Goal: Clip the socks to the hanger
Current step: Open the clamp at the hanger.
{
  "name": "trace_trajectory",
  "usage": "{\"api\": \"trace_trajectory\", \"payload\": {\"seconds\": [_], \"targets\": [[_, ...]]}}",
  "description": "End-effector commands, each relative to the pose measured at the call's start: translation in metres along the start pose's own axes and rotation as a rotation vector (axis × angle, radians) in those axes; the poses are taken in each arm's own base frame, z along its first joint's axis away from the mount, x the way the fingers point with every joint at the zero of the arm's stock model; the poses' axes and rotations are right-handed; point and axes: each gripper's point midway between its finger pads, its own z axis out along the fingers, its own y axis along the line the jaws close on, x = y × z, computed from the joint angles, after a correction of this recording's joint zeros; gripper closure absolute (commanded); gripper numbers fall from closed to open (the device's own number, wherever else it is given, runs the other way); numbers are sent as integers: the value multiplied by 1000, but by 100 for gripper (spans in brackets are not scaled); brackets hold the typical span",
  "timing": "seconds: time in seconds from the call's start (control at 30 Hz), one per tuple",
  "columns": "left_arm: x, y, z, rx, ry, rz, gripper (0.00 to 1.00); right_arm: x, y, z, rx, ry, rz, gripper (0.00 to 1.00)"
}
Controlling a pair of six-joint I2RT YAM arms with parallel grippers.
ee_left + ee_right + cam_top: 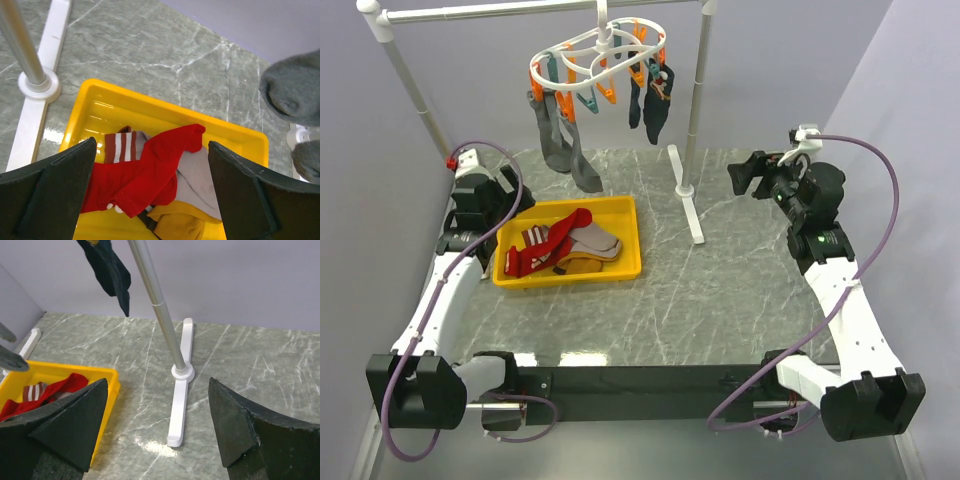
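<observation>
Our left fingers (55, 195) stand wide apart, holding nothing. The red sock (150, 165) lies right below the gap, draped over a grey sock (197, 175) and a mustard sock (180, 225) in the yellow tray (125, 100). Our right fingers (65, 425), likewise spread and empty, hover over the surface (250, 355) near the stand foot (177, 410), with the tray to their left. The hanger (600, 60) hangs at the far side with some socks clipped. We judge that closing here may drag up tangled neighbours, and the lift could brush the hanging sock (292, 87) to the right.
</observation>
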Motion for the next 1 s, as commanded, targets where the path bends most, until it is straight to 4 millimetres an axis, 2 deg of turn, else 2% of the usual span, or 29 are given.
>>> {"api": "trace_trajectory", "payload": {"seconds": [0.0, 0.13, 0.2, 0.37, 0.6, 0.73, 0.9, 0.97], "targets": [[-32, -27, -9, 118, -80, 26, 1, -18, 12, -2, -34, -77, -11, 13], [-37, -48, -25, 256, -113, 96, 1, -17, 19, 5, -53, -79, -9, 13], [-44, -69, -39, 393, -166, 142, 1, -15, 25, 8, -61, -65, -2, 13], [-57, -101, -66, 525, -199, 189, 3, -14, 43, 18, -81, -67, -24, 13], [-41, -129, -109, 649, -176, 201, 11, -14, 87, 41, -170, -51, -41, 14], [-36, -147, -140, 745, -183, 175, 14, -22, 114, 49, -238, -82, -26, 16], [-35, -170, -154, 850, -181, 165, 20, -42, 143, 66, -282, -137, -19, 20], [-33, -181, -157, 877, -165, 160, 21, -52, 141, 77, -230, -165, -10, 24]]}}
